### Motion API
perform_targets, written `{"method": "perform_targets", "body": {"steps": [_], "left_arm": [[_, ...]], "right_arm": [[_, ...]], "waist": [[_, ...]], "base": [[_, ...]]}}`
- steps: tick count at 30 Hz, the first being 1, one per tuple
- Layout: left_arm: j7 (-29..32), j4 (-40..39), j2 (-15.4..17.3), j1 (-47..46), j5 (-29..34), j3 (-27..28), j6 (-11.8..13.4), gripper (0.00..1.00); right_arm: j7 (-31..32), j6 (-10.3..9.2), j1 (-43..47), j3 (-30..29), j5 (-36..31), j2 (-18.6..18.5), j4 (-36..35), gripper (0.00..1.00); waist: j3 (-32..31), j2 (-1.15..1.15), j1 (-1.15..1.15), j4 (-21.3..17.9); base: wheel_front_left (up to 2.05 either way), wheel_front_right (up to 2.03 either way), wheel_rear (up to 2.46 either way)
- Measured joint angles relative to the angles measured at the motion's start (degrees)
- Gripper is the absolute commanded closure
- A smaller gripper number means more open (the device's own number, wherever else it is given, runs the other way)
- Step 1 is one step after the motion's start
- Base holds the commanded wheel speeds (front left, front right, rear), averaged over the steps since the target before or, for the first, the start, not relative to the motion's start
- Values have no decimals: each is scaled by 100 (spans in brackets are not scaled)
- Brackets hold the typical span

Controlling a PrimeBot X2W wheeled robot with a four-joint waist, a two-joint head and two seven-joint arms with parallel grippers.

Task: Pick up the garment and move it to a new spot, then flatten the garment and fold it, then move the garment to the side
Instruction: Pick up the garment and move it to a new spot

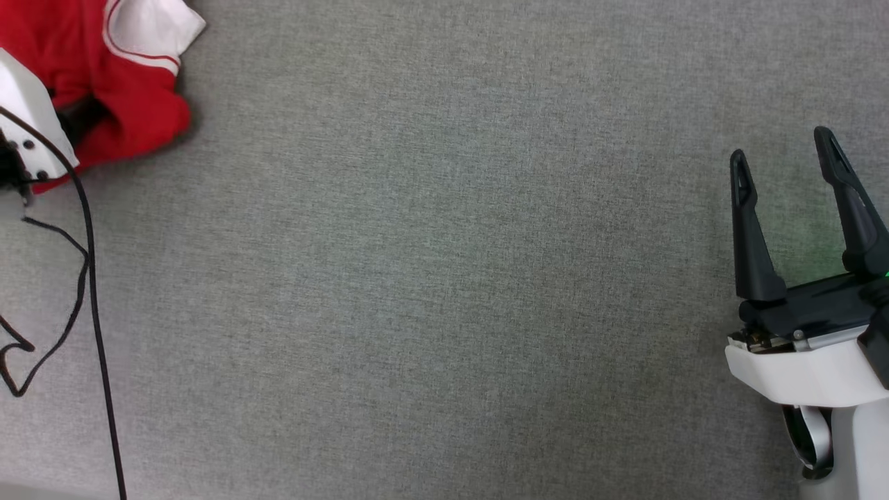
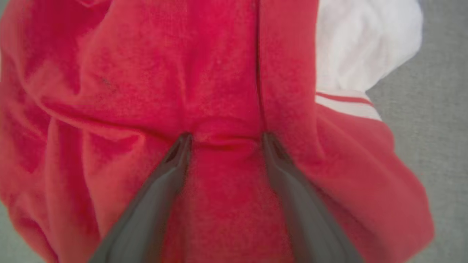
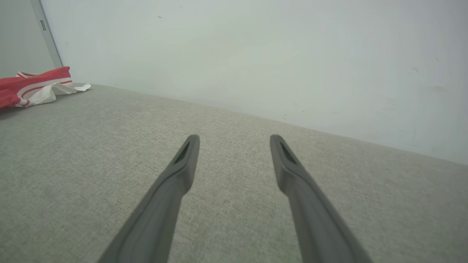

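shirt [image 1: 135, 104]: bunched, red with a white sleeve and striped trim, at the far left of the worktop [image 1: 444, 278]
left hand [image 2: 225, 140]: fingers apart, tips pressed into the red cloth, a fold between them
right hand [image 1: 781, 146]: fingers apart, over the worktop, well apart from the shirt

garment [image 1: 132, 104]: cut off by the top and left edges in the head view, and partly covered there by the left arm's white housing [image 1: 31, 104]; blurred at close range in the left wrist view.
left gripper [image 2: 225, 137]: fingertip ends are lost in red folds.
right gripper [image 1: 780, 144]: body is clipped by the right edge.
cable [image 1: 90, 278]: ends are cut off at the left and bottom edges.
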Motion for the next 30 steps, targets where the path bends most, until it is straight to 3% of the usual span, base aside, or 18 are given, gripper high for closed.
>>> {"method": "perform_targets", "body": {"steps": [11, 12, 13, 20, 30], "left_arm": [[281, 728, -182, -279, -370, -353, 0, 0], [247, 750, -181, -289, -367, -410, 0, 15], [213, 759, -176, -295, -368, -464, 1, 100], [-446, 676, 9, -288, -211, -933, 0, 100], [-1503, -344, 407, -599, 110, -1690, 0, 100]], "right_arm": [[0, 0, -38, 33, -15, -27, -4, 0], [0, 0, -38, 32, -15, -29, -1, 0], [0, 0, -38, 25, -18, -29, 4, 0], [0, 0, -26, -2, -20, 11, 69, 0], [0, 0, 119, 8, 87, 167, 254, 0]], "waist": [[122, 0, -1, -78], [108, 0, -1, -83], [89, 0, -1, -86], [-166, 0, 0, -68], [-821, 0, -1, 6]], "base": [[0, 0, 0], [0, 0, 0], [0, 0, 0], [0, 0, 0], [0, 0, 0]]}}
